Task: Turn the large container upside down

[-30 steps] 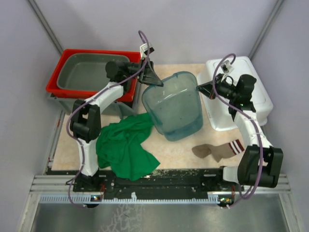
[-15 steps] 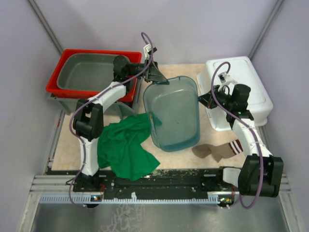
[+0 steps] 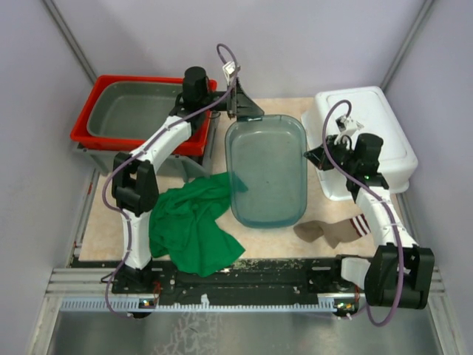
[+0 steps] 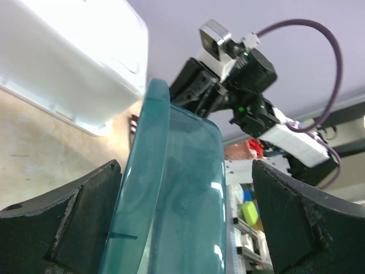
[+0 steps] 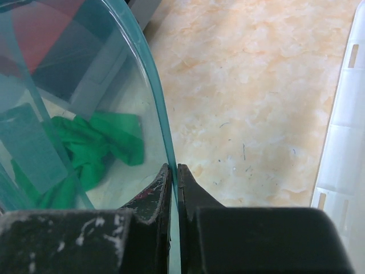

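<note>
From above, shows the large container point(image 3: 267, 170), a translucent teal tub, held tilted in the air above the middle of the tabletop point(image 3: 270, 238); mouth-up or mouth-down impossible to tell from here. Places the left gripper point(image 3: 247, 115) at its far rim and the right gripper point(image 3: 314, 155) at its right rim. Finds a green cloth point(image 3: 194, 222) bunched against its left edge and a striped sock point(image 3: 332, 231) near its front right corner. Sets a red bin point(image 3: 148, 78) at far left with a gray tub point(image 3: 133, 111) nested inside, and a white lidded box point(image 3: 369, 118) at far right.

From the left wrist, catches the jaws spread wide, one on each side of the teal rim, neither visibly touching it, with the white lidded box beyond.

From the right wrist, catches the jaws nearly closed, pinching the thin teal wall between them, with green cloth showing through the plastic and bare tabletop off to the right.
</note>
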